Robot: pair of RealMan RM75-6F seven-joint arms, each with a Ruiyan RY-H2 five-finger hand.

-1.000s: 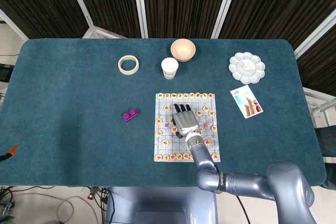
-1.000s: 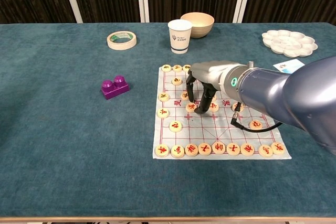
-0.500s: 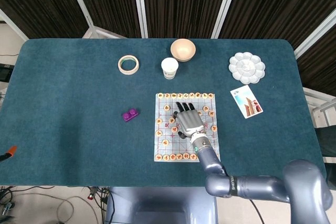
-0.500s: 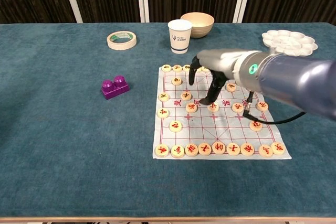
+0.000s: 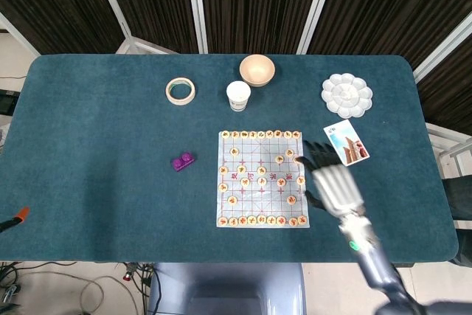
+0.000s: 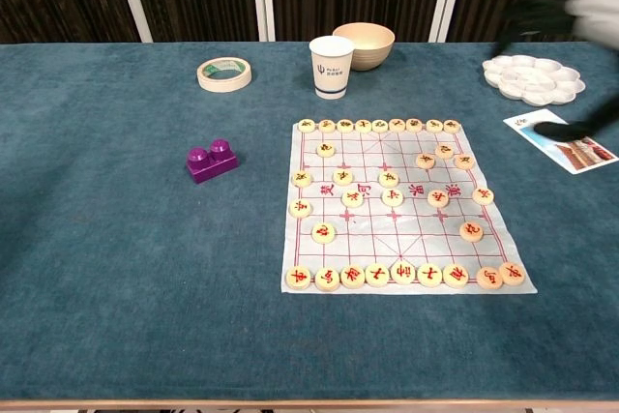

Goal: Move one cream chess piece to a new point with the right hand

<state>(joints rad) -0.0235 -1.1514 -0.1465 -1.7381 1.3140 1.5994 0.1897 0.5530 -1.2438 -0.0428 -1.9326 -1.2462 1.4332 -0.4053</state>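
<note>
— Right of centre in the head view, the right hand [image 5: 333, 182] hovers off the board's [image 5: 262, 178] right edge, fingers [image 5: 316, 149] spread, holding nothing.

— And the cream pieces [image 6: 387, 179]?

— Scattered over the board, mid-desk. They look like light, hard, smooth discs; I'd pinch one by its rim, as it could slip.

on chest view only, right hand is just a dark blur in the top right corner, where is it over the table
Observer: In the head view the right hand hangs just off the chessboard's right edge, on the near side of the picture card.
Operator: holding a piece?
Observer: None shows in it; its fingers are spread apart, pointing toward the table's far side.
</note>
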